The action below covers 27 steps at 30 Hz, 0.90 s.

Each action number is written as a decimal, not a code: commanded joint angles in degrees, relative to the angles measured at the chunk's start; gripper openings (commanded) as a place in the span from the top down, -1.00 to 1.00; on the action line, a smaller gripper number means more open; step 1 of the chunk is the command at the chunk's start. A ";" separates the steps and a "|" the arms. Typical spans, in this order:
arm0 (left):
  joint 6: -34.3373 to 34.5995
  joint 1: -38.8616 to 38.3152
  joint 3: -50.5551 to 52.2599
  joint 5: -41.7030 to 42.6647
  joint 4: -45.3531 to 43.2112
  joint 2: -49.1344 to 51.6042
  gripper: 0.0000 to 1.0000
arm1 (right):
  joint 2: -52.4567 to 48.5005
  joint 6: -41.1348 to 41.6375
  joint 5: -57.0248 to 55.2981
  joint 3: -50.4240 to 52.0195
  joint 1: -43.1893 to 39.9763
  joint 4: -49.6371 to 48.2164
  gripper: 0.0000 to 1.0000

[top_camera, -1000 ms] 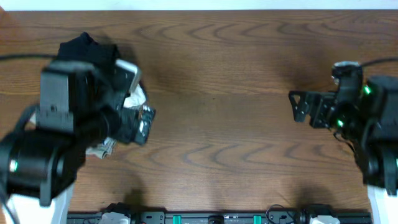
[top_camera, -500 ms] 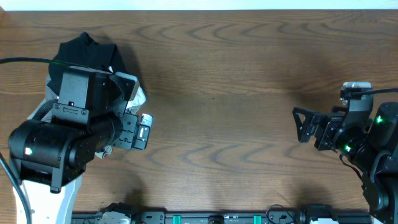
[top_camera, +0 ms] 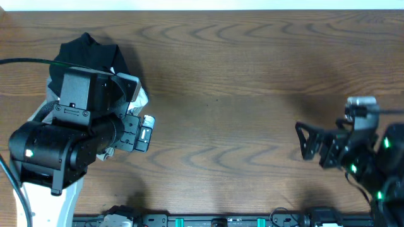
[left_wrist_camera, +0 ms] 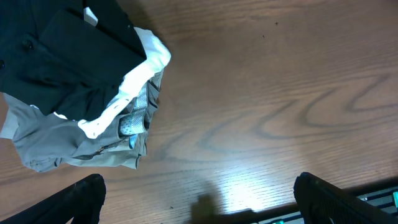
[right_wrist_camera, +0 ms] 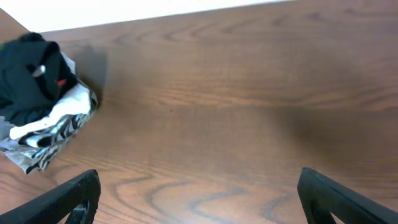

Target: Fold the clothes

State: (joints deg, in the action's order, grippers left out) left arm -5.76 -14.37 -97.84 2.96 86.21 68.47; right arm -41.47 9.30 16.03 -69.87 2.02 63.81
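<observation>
The clothes [left_wrist_camera: 81, 93] lie bunched at the left end of the table [top_camera: 240, 75], the left gripper [left_wrist_camera: 208, 202] hanging over them with jaws wide and empty. The right gripper [right_wrist_camera: 208, 199] sits well apart, likewise spread and holding nothing. To my eye, the left one should pinch a single top garment by an edge and drag it toward the middle.

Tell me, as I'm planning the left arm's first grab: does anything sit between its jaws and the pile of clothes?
Nothing visible does. The left gripper hangs open close by the pile of clothes, and only bare wooden table shows between them in the left wrist view.
</observation>
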 commanded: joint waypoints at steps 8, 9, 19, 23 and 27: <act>0.94 -0.22 0.28 -0.66 0.09 0.11 -0.96 | 19.89 -3.82 -8.66 21.99 -1.92 -16.31 -0.98; 0.94 -0.22 0.28 -0.66 0.09 0.11 -0.96 | 21.68 -3.80 -8.66 24.81 -1.92 -17.84 -0.99; 0.94 -0.22 0.28 -0.66 0.09 0.11 -0.96 | 36.96 0.02 -8.09 49.03 -1.99 -28.00 -0.99; 0.94 -0.22 0.28 -0.66 0.09 0.11 -0.96 | 41.31 0.13 -6.84 55.21 -1.99 -31.34 -0.98; 0.94 -0.22 0.28 -0.66 0.09 0.11 -0.96 | 41.16 1.64 -6.49 58.95 -1.97 -32.81 -0.99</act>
State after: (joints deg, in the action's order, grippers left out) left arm -5.74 -14.37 -97.56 2.94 86.19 68.49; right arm -0.93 8.99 8.80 -13.04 0.58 31.42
